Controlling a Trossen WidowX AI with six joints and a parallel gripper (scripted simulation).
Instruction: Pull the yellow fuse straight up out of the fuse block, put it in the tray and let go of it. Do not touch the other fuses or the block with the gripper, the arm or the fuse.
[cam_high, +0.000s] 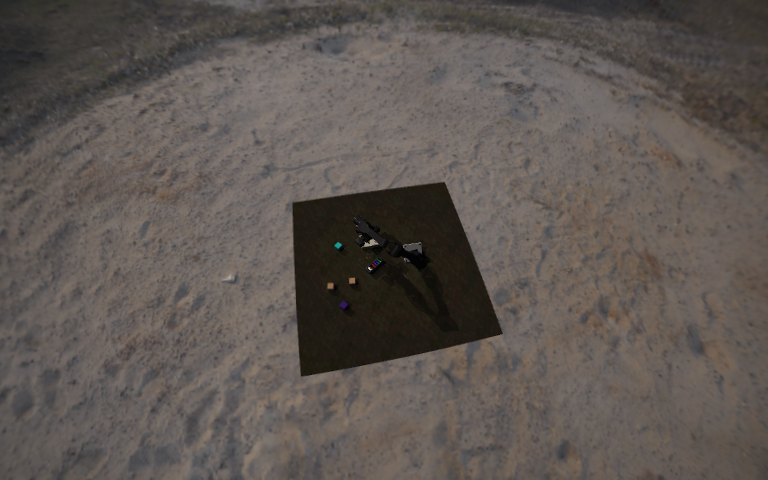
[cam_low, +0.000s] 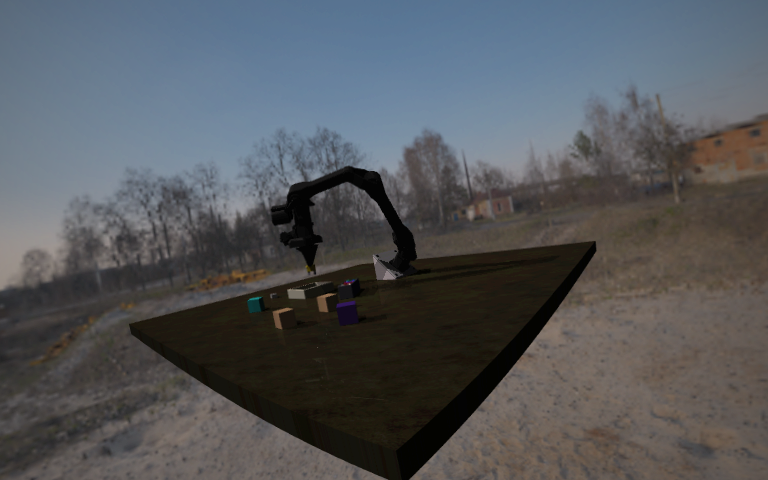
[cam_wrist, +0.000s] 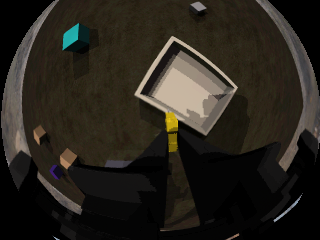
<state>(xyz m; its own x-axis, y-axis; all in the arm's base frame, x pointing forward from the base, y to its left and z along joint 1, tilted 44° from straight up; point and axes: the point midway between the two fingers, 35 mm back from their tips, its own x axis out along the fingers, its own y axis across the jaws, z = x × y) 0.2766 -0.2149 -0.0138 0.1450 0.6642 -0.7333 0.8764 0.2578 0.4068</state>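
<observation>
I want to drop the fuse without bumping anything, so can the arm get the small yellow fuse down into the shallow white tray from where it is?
Probably yes. The pincer, shut on the small yellow fuse, hangs above the shallow white tray's near rim, and nothing stands between them.

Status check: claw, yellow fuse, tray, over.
Claw shut on small yellow fuse. Fuse aloft at near rim of white rectangular tray, not released. Nothing in the way.

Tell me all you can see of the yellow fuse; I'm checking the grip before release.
The yellow fuse is a small, plain yellow block, seemingly plastic. It hangs upright, pinched between the dark fingers of the shut claw, its lower part sticking out below them. In the wrist view it sits over the near rim of the pale tray. In the exterior view it hangs above the tray, touching only the claw.
</observation>
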